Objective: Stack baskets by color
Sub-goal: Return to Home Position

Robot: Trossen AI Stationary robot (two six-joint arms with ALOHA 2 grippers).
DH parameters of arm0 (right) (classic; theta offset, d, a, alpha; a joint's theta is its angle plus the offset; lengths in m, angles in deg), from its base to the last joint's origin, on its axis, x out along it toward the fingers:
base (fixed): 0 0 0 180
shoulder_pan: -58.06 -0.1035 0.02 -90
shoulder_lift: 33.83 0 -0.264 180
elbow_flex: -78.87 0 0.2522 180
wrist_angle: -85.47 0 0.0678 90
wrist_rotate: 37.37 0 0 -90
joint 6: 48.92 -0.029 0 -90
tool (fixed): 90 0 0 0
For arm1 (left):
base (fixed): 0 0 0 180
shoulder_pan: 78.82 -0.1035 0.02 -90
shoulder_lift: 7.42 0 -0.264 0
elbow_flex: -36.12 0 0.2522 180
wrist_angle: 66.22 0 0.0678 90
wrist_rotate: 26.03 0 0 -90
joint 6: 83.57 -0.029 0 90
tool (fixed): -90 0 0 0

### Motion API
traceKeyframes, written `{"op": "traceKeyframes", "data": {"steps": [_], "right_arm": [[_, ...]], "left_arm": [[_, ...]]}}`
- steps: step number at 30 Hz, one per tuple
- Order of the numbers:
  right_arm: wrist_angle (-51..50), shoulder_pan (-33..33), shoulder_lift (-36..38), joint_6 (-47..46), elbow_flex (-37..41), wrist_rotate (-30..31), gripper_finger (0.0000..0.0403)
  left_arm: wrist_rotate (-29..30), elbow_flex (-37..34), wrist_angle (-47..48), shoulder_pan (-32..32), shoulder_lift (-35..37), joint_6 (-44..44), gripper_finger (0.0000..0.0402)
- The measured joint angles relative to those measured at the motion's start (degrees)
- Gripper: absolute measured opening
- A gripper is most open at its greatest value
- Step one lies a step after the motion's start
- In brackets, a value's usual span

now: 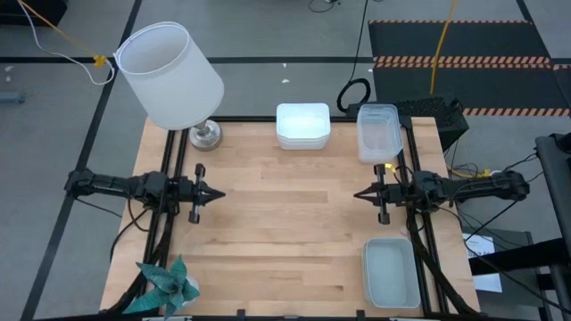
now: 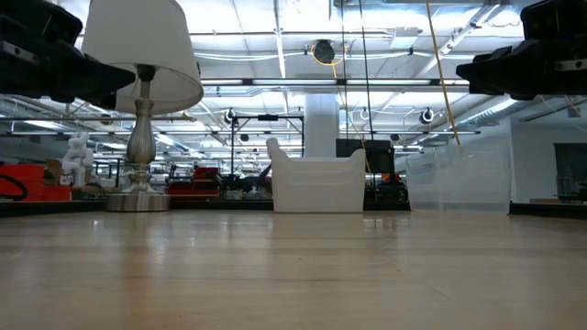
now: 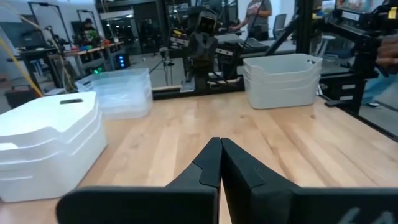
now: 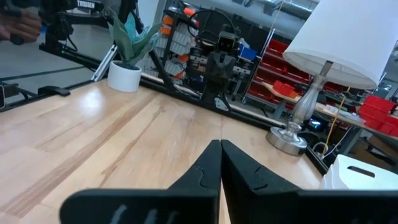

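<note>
At the lower left of the high view a teal potted plant (image 1: 167, 283) sits on the near corner of the wooden table (image 1: 285, 232). At the lower right, a stack of translucent grey-green baskets (image 1: 391, 272) rests close to the table's right edge. Across the middle of the frame the two arms lie level and face each other, well apart. The left gripper (image 1: 219, 193) is at centre left and the right gripper (image 1: 359, 193) at centre right. Both wrist views show each gripper's two dark fingers pressed together to a point above the wood. Higher in the frame, the stack of clear baskets (image 1: 379, 132) stands at the table's upper right corner, just above the right gripper. The stack of white baskets (image 1: 302, 125) sits at top centre along the far edge, near the clear stack but apart from it. At the upper left the lamp (image 1: 169, 76), with its big white shade, stands on a round metal base (image 1: 205, 135) at the far left corner.
</note>
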Motion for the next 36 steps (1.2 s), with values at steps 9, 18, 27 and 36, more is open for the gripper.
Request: {"op": "traceKeyframes", "data": {"steps": [9, 18, 27, 36], "right_arm": [[-6.37, 0.00, 6.20, -1.68, 0.00, -0.04, 0.0000], [-11.47, 0.00, 12.45, -1.53, 0.00, -0.04, 0.0000], [-13.94, 0.00, 13.61, -1.02, 0.00, 0.38, 0.0000], [-14.05, 0.00, 13.61, -0.25, 0.00, 1.33, 0.0000]], "left_arm": [[0.02, 0.00, 1.27, -1.21, 0.60, 0.17, 0.0007], [0.18, 0.00, 1.06, -1.21, 0.60, 0.19, 0.0008], [0.49, 0.02, 2.16, -1.21, 0.60, 0.64, 0.0006], [0.44, -0.22, 2.04, -1.21, 1.44, -0.21, 0.0003]]}}
